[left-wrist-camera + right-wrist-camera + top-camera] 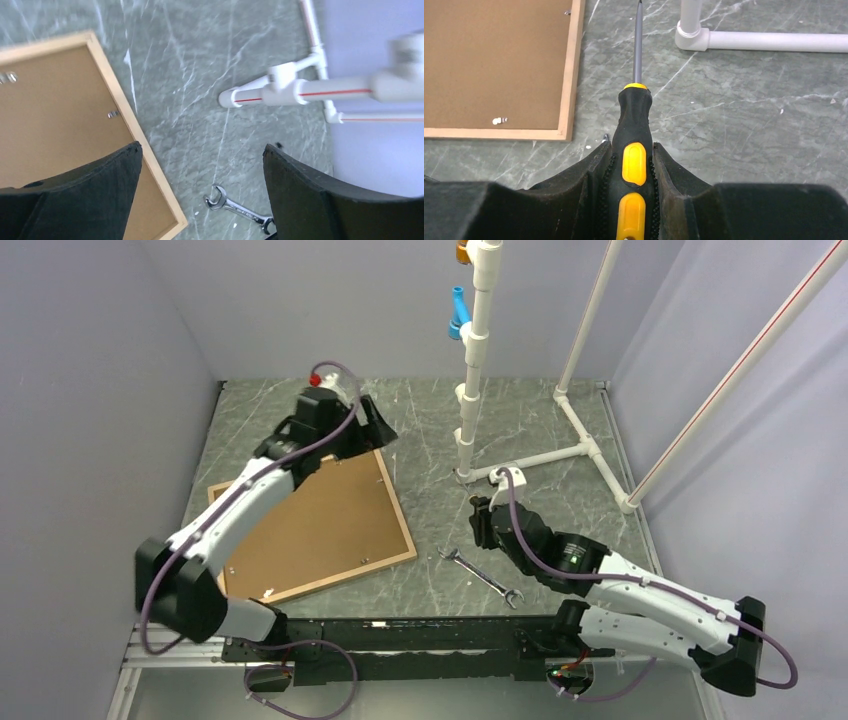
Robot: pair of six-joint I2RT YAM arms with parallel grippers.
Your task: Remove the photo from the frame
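The frame (398, 508) of thin light wood lies face down on the table, and its brown backing board (310, 525) shows. The photo is hidden under the board. My left gripper (372, 430) hovers open and empty over the frame's far right corner. In the left wrist view the gripper (201, 149) spans the frame's rim (131, 117) and bare table. My right gripper (483, 512) is to the right of the frame. It (633, 150) is shut on a black and yellow screwdriver (634, 115), whose tip points past the frame's corner (573, 75).
A steel wrench (480, 575) lies on the table between the frame and the right arm; it also shows in the left wrist view (240, 207). A white PVC pipe stand (470, 390) rises at the back. Small metal clips (499, 120) hold the backing board.
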